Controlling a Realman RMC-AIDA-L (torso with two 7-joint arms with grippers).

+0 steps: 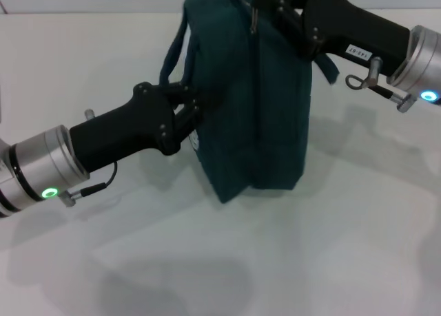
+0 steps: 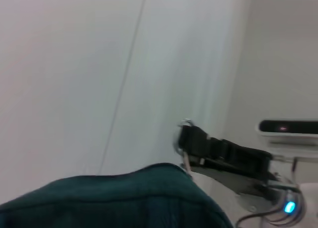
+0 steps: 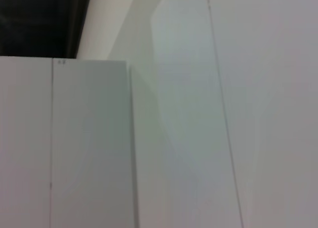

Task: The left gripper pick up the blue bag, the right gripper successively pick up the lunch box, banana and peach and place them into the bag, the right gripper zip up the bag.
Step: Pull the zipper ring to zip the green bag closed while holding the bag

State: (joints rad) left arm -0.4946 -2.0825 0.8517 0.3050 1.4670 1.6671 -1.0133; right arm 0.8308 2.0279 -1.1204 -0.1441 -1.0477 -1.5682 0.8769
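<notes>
Nearest us, the white bench (image 1: 207,261). Above it the left gripper (image 1: 195,109) reaches in from the left; we see its fingers (image 1: 185,96) pressed into the side of the blue bag (image 1: 262,123), closed on the fabric beside a loop handle (image 1: 172,58). The bag stands upright at mid-bench, its top closed. Farther back, the right gripper (image 1: 265,3) sits at the bag's top edge, by the metal zipper pull (image 1: 254,18); we cannot tell how far its fingers are parted. The left wrist view shows teal fabric (image 2: 124,198) and the right gripper (image 2: 191,141) beyond it.
</notes>
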